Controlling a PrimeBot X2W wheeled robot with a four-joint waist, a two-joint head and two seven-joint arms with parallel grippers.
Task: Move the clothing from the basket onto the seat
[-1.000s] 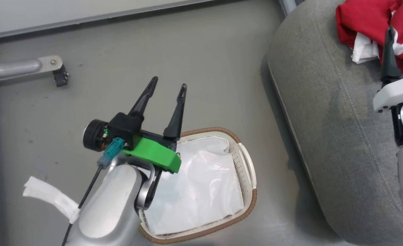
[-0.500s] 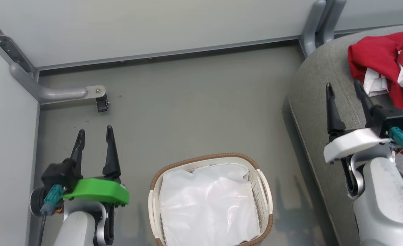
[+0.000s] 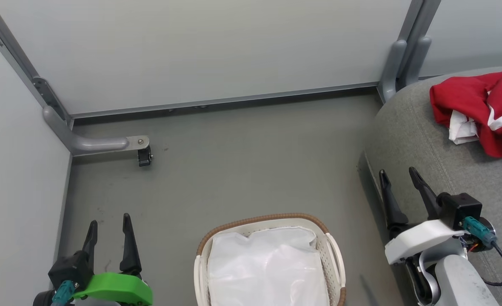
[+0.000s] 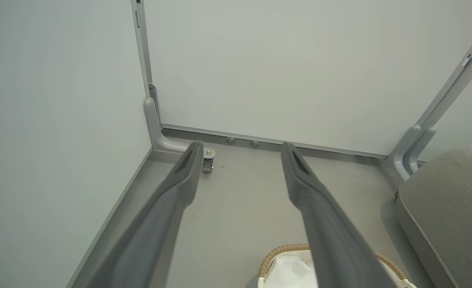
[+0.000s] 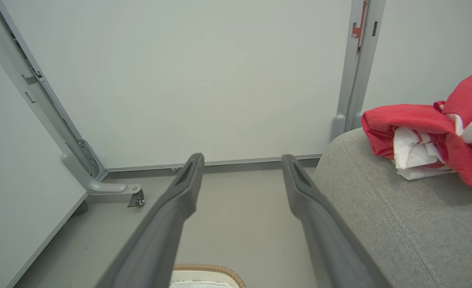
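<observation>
Head view placed the clothing on the seat at 2 o'clock, bunched in one red heap with white trim. Its right part ran past the frame edge, and we could not tell how many pieces made up the heap. At 6 o'clock the basket stood on the floor. It held a thin white liner sheet and no red fabric that we could see, though its near end was cut off by the frame. The left jaws, at 7 o'clock, stood released and empty over the floor, apart from the basket. The right jaws, at 4 o'clock, were likewise released and empty, over the seat's rounded edge.

We judged the transfer as good as complete. Risks noted:

1. A further reach into the basket would catch the liner sheet, which was no part of the load, and could drag the light basket along.
2. The right jaws stood close to the seat's edge, so a careless swing could rake the upholstery.
3. The heap lay loose, so any contact could pull it toward the floor.
4. A piece hidden beneath the liner would go unnoticed.
</observation>
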